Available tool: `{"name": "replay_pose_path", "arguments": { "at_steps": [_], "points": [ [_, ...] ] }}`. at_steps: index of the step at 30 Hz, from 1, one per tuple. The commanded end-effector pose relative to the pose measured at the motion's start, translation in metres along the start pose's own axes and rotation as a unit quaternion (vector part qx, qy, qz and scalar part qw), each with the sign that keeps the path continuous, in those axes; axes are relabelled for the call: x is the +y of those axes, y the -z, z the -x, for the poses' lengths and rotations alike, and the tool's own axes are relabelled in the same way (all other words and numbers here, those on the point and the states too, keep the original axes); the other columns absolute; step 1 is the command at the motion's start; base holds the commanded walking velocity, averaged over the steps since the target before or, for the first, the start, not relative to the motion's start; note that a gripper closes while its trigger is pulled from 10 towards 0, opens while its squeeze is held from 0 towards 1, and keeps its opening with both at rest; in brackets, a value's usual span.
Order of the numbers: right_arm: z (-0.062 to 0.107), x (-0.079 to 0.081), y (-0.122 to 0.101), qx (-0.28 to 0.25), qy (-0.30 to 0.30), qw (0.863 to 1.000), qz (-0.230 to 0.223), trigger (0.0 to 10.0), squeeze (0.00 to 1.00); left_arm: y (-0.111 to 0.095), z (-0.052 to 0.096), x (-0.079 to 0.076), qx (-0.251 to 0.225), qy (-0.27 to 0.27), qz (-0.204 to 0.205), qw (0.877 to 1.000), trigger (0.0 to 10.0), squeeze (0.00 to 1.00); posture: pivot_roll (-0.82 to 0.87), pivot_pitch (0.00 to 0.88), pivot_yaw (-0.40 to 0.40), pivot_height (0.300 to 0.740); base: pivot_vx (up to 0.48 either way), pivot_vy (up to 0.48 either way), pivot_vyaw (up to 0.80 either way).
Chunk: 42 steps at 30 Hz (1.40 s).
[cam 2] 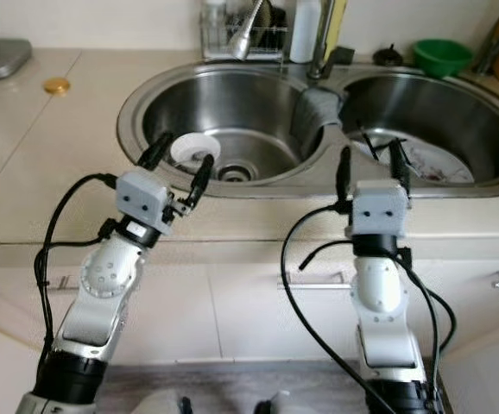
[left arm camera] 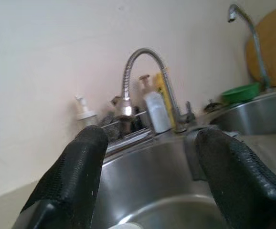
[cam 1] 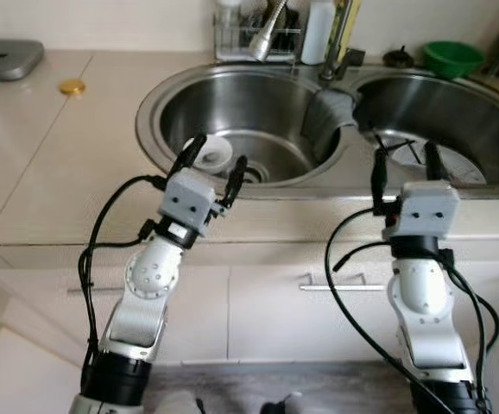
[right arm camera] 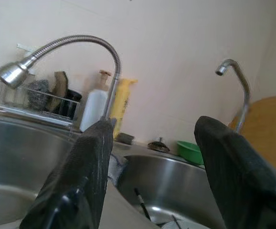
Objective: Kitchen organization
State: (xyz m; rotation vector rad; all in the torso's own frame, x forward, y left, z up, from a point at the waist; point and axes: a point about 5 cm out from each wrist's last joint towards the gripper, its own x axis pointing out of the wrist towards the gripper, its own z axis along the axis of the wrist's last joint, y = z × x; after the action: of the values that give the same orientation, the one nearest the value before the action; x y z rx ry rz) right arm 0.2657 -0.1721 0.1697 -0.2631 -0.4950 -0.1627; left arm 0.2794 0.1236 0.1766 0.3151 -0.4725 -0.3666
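A double steel sink sits in a cream counter. In the left basin [cam 1: 275, 103] a small white cup [cam 1: 211, 155] lies near the drain. The right basin [cam 1: 457, 112] holds a white plate [cam 1: 461, 168] with dark utensils on it. My left gripper [cam 1: 216, 164] is open at the left basin's front rim, its fingertips on either side of the cup and above it. At the front rim of the right basin my right gripper [cam 1: 402, 166] is open too, with nothing between its fingers [right arm camera: 88, 167].
A flexible faucet [cam 1: 271, 30] arches over the left basin, beside a wire rack [cam 1: 249, 39], a white bottle [cam 1: 317, 30] and a yellow bottle. A green bowl [cam 1: 452, 56] sits at the back right. A gold lid [cam 1: 72, 86] and a grey appliance [cam 1: 3, 59] rest on the left counter.
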Motion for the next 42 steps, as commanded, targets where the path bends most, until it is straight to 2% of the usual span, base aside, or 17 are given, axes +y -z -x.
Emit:
{"name": "replay_pose_path", "arguments": {
  "at_steps": [1,8,16,28,31,34,42],
  "points": [
    [-0.0036,0.0020,-0.0035,-0.006,0.000,1.000,-0.006,10.0,0.00,-0.0023,-0.0013,0.0002,-0.002,0.003,-0.003,1.000,10.0,0.00,0.14,0.000,-0.042,0.740,0.000,0.000,-0.80],
    [-0.0060,0.0019,-0.0043,-0.007,0.001,1.000,-0.004,10.0,0.00,-0.0039,-0.0036,0.0006,-0.003,0.008,-0.009,1.000,10.0,0.00,0.14,0.000,-0.041,0.740,0.000,0.000,-0.69],
    [-0.0075,0.0007,-0.0046,-0.007,0.004,1.000,-0.001,10.0,0.00,-0.0034,-0.0054,-0.0018,0.003,0.015,-0.014,1.000,10.0,0.00,0.14,0.005,-0.042,0.740,0.000,-0.469,-0.10],
    [-0.0095,-0.0018,-0.0110,-0.029,0.015,0.999,-0.005,10.0,0.00,-0.0106,-0.0071,0.0007,-0.019,0.009,-0.014,1.000,10.0,0.00,0.14,0.012,-0.047,0.740,0.000,-0.480,-0.13],
    [-0.0100,-0.0015,-0.0113,-0.030,0.015,0.999,-0.005,10.0,0.00,-0.0107,-0.0076,0.0008,-0.018,0.008,-0.011,1.000,10.0,0.00,0.14,0.012,-0.045,0.740,0.000,0.000,-0.80],
    [-0.0104,-0.0018,-0.0112,-0.030,0.015,0.999,-0.005,10.0,0.00,-0.0096,-0.0082,0.0010,-0.013,0.005,0.008,1.000,10.0,0.00,0.14,0.011,-0.044,0.740,0.000,0.000,-0.80],
    [-0.0112,-0.0017,-0.0110,-0.031,0.016,0.999,-0.004,10.0,0.00,-0.0098,-0.0090,-0.0002,-0.015,0.014,0.014,1.000,10.0,0.00,0.14,0.009,-0.042,0.740,0.000,0.476,-0.80]
  ]
}}
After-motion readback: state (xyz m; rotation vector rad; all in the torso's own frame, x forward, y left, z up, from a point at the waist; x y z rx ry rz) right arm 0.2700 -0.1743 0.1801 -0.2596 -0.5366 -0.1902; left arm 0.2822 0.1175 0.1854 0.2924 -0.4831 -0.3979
